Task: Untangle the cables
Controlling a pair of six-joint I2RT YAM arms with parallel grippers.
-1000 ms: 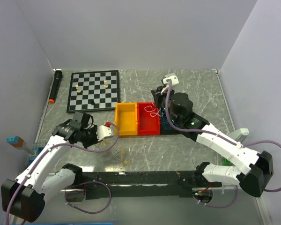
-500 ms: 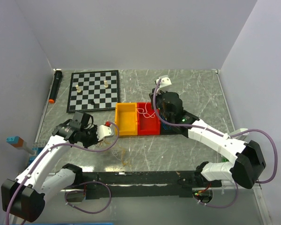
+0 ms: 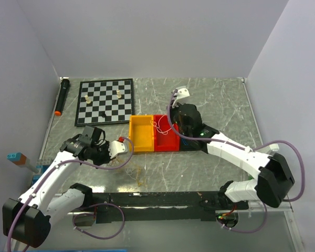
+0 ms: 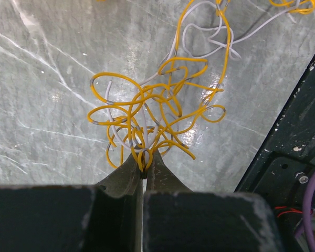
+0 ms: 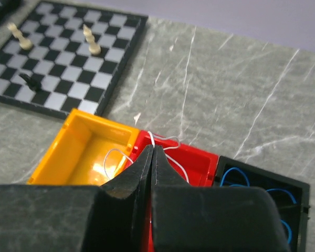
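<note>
A tangle of yellow and white cables lies on the marble table; it shows faintly in the top view. My left gripper is shut on a yellow loop at the tangle's near edge, and it also shows in the top view. My right gripper is shut on a thin white cable over the back edge of the red bin; one loop hangs into the yellow bin. In the top view the right gripper holds it there. A blue cable lies in the black bin.
A chessboard with a few pieces lies at the back left, with a black marker with an orange tip beside it. The yellow bin, red bin and black bin stand in a row mid-table. A black rail runs along the near edge.
My right gripper has moved down with the white cable, still over the red bin. The left arm has barely moved.
</note>
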